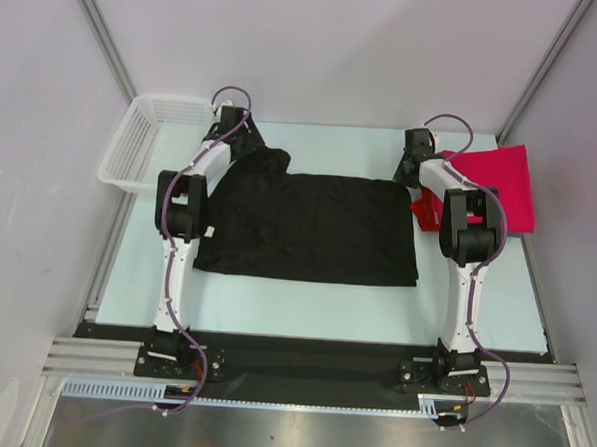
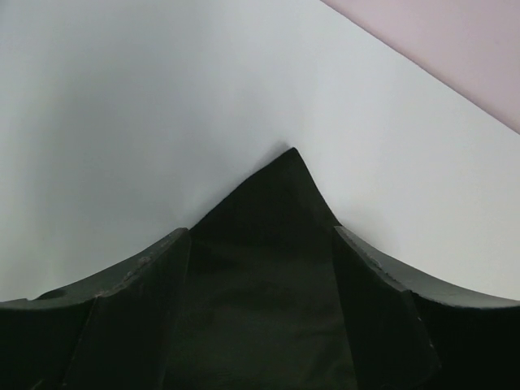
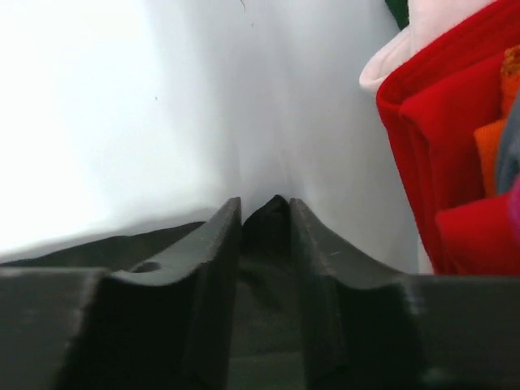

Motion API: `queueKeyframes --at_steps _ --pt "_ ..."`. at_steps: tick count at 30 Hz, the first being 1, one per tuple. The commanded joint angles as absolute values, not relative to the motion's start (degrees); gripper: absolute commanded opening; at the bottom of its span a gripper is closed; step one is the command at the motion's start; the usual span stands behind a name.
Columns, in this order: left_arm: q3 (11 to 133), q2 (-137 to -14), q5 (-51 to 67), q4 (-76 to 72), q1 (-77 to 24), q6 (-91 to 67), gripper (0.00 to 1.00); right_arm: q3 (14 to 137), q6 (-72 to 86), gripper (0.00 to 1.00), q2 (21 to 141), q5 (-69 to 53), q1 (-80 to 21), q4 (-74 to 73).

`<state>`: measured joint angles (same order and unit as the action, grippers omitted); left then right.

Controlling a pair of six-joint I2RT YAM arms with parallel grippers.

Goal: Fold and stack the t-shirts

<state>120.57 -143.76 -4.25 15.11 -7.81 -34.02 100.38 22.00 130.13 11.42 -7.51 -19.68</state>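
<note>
A black t-shirt (image 1: 308, 229) lies spread flat in the middle of the table. My left gripper (image 1: 246, 144) is at its far left corner; in the left wrist view the gripper (image 2: 260, 231) stands open, its fingers (image 2: 138, 280) wide apart on either side of a peaked corner of the black cloth (image 2: 280, 244). At the far right corner is my right gripper (image 1: 406, 175). In the right wrist view that gripper (image 3: 264, 207) has its fingers (image 3: 213, 244) close together, pinching a ridge of the black t-shirt (image 3: 272, 218). Folded red t-shirts (image 1: 496, 184) (image 3: 439, 122) lie to the right.
A white mesh basket (image 1: 143, 140) stands at the far left corner of the table. The red stack sits just right of my right forearm, with a lower red piece (image 1: 426, 212) beside the black shirt's right edge. White walls enclose the table.
</note>
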Motion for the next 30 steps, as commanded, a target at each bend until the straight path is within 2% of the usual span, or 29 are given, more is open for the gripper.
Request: queueKeyframes --at_steps 1,2,6,21,24,25,30 --pt "124.1 -144.84 -2.82 15.38 -6.86 -35.51 0.75 100.37 22.41 0.29 129.29 9.32 -6.77 -19.95" --pt "124.36 -145.02 -2.64 15.29 -6.77 -35.68 0.75 100.37 22.41 0.17 129.03 9.06 -6.68 -20.04" --pt "125.85 -146.25 -2.72 15.38 -6.68 -36.04 0.73 100.55 22.15 0.0 128.06 8.44 -6.77 -20.21" --pt "130.51 -148.71 -3.17 14.77 -6.06 -34.54 0.7 100.63 21.88 0.0 127.09 7.21 -6.94 -20.04" --pt "130.96 -149.5 -1.58 16.08 -6.06 -36.11 0.67 100.55 21.8 0.0 126.83 7.03 -6.77 -19.95" --pt "131.04 -149.41 -2.1 16.95 -6.06 -36.91 0.62 100.37 21.8 0.0 126.65 7.03 -6.77 -19.95" --pt "128.85 -148.01 -3.78 18.81 -6.5 -36.56 0.62 100.02 21.97 0.0 126.04 6.15 -6.68 -19.95"
